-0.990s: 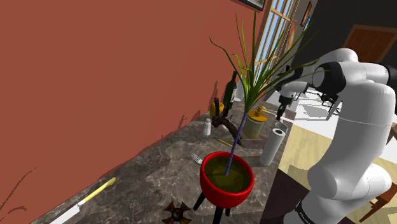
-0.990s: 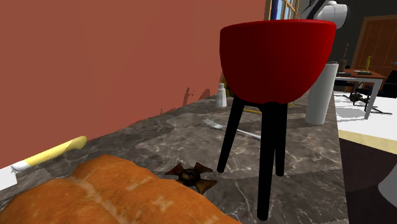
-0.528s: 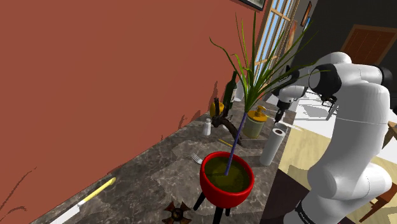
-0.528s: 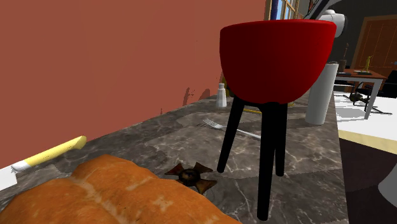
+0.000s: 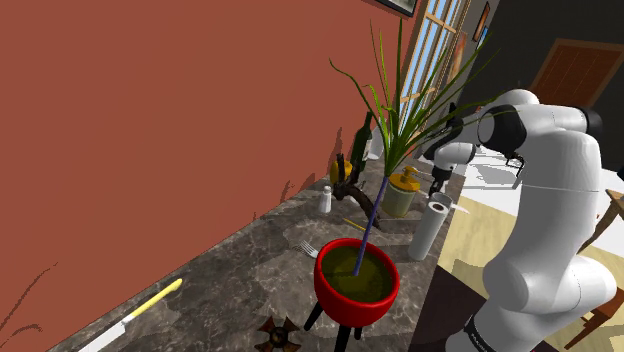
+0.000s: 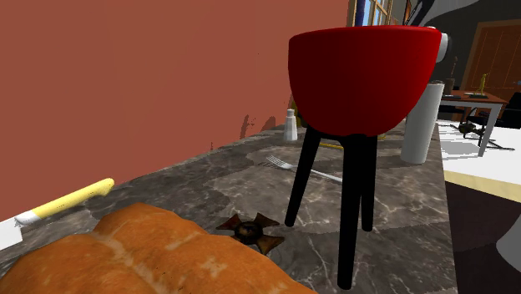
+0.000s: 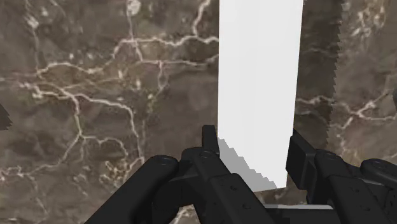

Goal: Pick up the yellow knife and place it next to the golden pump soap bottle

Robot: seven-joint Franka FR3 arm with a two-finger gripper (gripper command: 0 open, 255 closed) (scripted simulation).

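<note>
Knife (image 5: 150,303): yellow handle, flat on the worktop (image 5: 250,265) by the red wall (image 5: 150,120), well apart from your gripper (image 5: 437,182). Fingers (image 7: 208,147): spread wide, empty, over a flat white strip (image 7: 257,83). Approach: pass clear of the red pot (image 5: 356,285); close across the handle.

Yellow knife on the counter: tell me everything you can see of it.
The yellow-handled knife has a rounded yellow handle and a pale, whitish blade. It lies flat on the dark veined marble counter, close to the red-brown wall and roughly along it. The handle points toward the red pot on black legs. An orange-brown loaf sits beside it. Nothing grips it: the black pincer is open, far up the counter.
</note>
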